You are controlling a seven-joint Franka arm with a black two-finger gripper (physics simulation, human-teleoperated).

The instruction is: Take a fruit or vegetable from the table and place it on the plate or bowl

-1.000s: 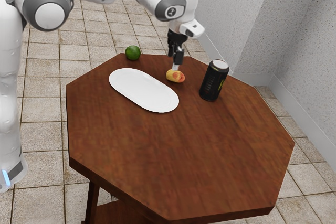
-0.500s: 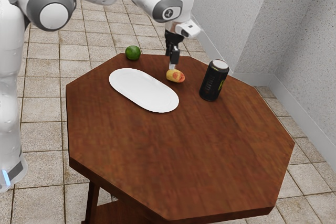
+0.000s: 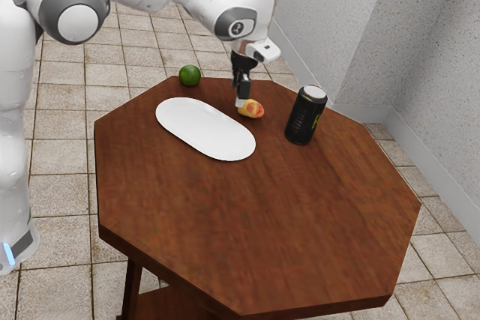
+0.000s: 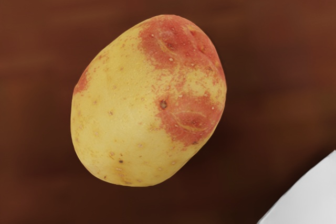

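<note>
A yellow potato with red patches (image 3: 251,109) lies on the brown table (image 3: 255,215), just to the exterior view's right of the white oval plate (image 3: 205,128). My gripper (image 3: 241,100) hangs right above the potato's plate-side end, pointing down at it. In the wrist view the potato (image 4: 149,103) lies on the wood directly under my hand, and a corner of the plate (image 4: 315,203) shows beside it. A green lime (image 3: 190,75) sits at the table's far edge, behind the plate.
A black drink can (image 3: 306,115) stands upright to the exterior view's right of the potato. Grey walls rise close behind the table on that side. The table's near half is bare wood.
My hand has shifted a little toward the exterior view's left and tilted, staying just above the potato. The potato, plate, lime and can have not moved.
</note>
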